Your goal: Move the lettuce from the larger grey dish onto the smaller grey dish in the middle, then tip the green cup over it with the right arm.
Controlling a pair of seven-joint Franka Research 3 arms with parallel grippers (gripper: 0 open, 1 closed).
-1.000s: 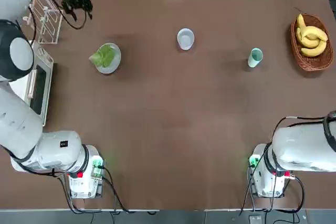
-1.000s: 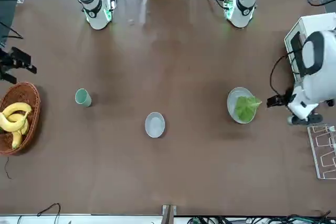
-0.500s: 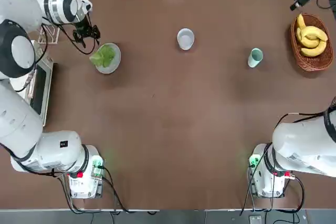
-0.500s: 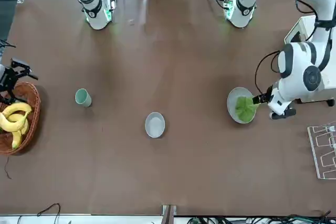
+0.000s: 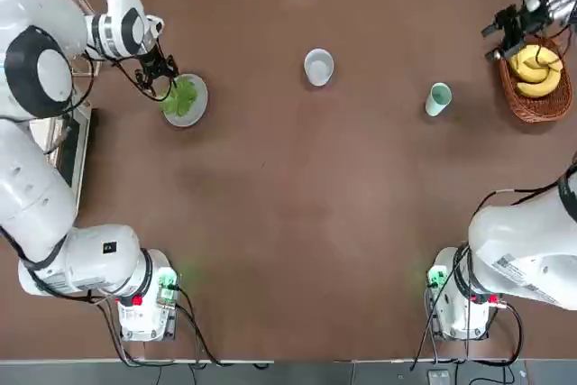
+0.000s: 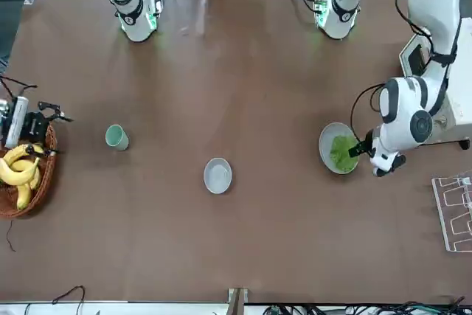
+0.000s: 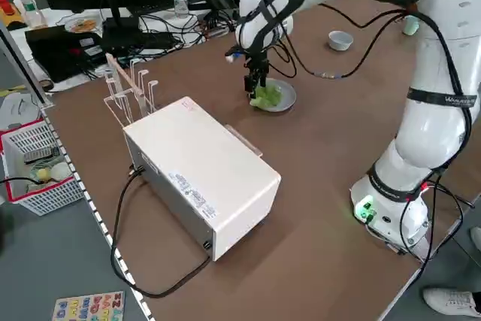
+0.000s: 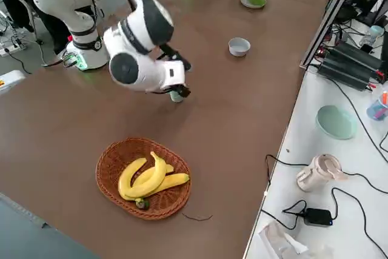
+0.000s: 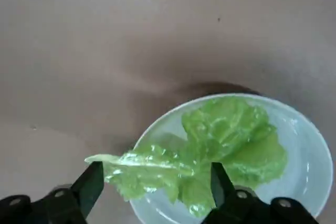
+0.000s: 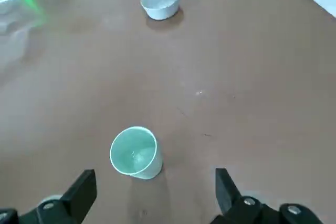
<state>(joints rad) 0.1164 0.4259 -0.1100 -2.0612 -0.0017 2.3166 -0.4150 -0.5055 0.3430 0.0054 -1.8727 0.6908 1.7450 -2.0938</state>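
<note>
The lettuce [image 5: 183,96] lies on the larger grey dish [image 5: 200,105] at the table's far left. My left gripper [image 5: 162,70] hangs low over the dish's outer edge. In the left wrist view it [image 9: 155,182] is open, its fingers [image 9: 92,184] standing either side of the lettuce [image 9: 210,140] leaf tips. The smaller grey dish [image 5: 318,67] stands in the far middle with nothing in it. The green cup [image 5: 438,98] stands upright at the right. My right gripper [image 5: 509,29] is open in the air beside the basket, short of the green cup [image 10: 134,152].
A wicker basket [image 5: 552,105] of bananas sits at the far right edge, just behind the right gripper. A white box-shaped appliance [image 7: 199,174] and a clear rack [image 7: 128,88] stand along the table's left edge, near the larger grey dish.
The left gripper has come down to the edge of the larger grey dish. The right gripper has come into view and moved in beside the banana basket.
</note>
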